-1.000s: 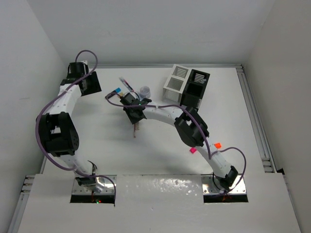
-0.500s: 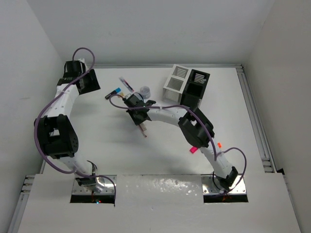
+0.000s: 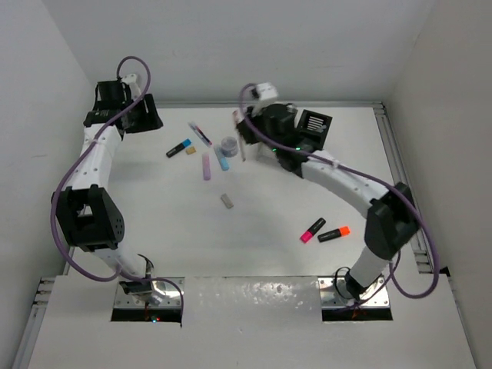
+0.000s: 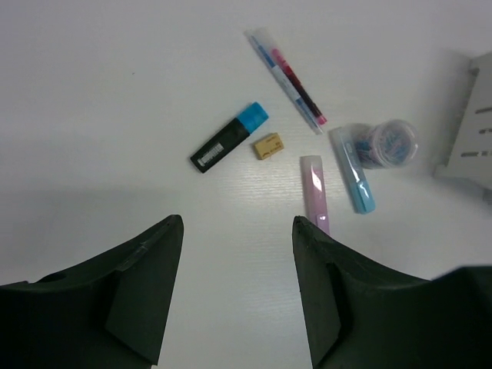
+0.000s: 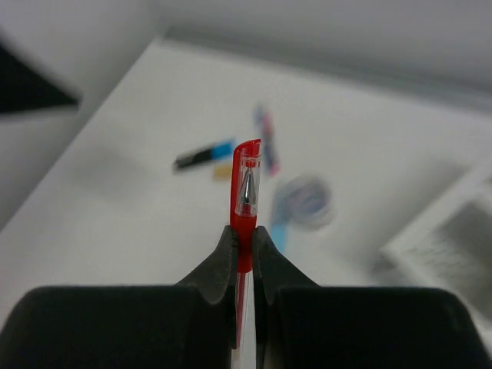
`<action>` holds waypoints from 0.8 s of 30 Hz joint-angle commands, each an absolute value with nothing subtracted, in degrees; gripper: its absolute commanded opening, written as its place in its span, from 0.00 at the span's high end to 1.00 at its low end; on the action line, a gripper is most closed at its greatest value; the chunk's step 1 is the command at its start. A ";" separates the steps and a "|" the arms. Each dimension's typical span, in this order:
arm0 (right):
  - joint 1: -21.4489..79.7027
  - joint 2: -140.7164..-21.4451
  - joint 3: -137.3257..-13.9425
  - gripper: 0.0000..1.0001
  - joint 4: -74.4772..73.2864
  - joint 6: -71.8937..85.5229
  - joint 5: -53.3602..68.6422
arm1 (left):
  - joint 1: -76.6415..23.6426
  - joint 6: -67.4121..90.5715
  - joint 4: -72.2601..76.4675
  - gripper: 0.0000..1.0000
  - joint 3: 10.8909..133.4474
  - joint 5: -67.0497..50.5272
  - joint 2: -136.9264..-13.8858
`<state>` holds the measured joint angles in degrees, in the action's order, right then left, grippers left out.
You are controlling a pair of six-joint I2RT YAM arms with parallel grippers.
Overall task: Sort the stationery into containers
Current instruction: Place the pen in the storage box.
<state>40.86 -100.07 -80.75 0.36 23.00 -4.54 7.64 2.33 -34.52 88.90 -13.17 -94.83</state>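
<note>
My right gripper [image 3: 247, 137] is shut on a thin red pen [image 3: 241, 140] and holds it upright above the table, just left of the bins. In the right wrist view the pen [image 5: 246, 196] stands between my fingers [image 5: 227, 254], cap end up. The black bin [image 3: 317, 125] shows behind my right arm, which mostly hides the white bin; part of it shows blurred in the right wrist view [image 5: 453, 231]. My left gripper [image 3: 127, 117] is open and empty at the back left, its jaws wide apart [image 4: 237, 223].
Below the left gripper lie a blue-ended highlighter [image 4: 229, 138], a beige eraser [image 4: 267, 146], a pen [image 4: 287, 81], a pink stick [image 4: 314, 192], a blue stick [image 4: 354, 179] and a round piece [image 4: 392, 143]. A small grey piece [image 3: 227, 201] and pink [image 3: 312, 230] and orange [image 3: 334, 234] highlighters lie nearer.
My right gripper has risen from the table's middle with the red pen and swung back and right toward the bins. My left gripper has risen and shifted slightly back.
</note>
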 commanded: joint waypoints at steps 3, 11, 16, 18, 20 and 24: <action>25.33 -92.90 -69.00 1.00 34.47 20.40 -16.41 | 5.28 -6.06 -37.35 0.43 91.94 -20.91 -91.15; 12.40 -101.85 -70.14 1.00 48.84 15.21 -19.60 | 0.62 -11.87 -26.29 0.40 74.72 -25.84 -79.46; 10.73 -108.53 -71.19 1.00 51.42 13.10 -21.01 | -2.54 -10.46 -18.65 0.38 66.90 -25.67 -73.75; 10.72 -109.86 -70.75 1.00 52.73 11.26 -21.36 | -3.16 -9.15 -17.50 0.38 66.27 -24.18 -73.13; 10.81 -111.70 -70.05 1.00 54.75 9.24 -22.67 | -3.16 -7.74 -16.35 0.38 66.01 -22.69 -73.48; 10.98 -113.29 -68.65 1.00 54.58 8.26 -23.64 | -3.16 -5.81 -15.03 0.38 65.31 -21.01 -74.00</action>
<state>10.96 -113.38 -69.41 48.69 10.70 -22.02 -3.09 -8.03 -20.23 65.63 -22.63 -74.78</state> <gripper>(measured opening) 0.034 0.621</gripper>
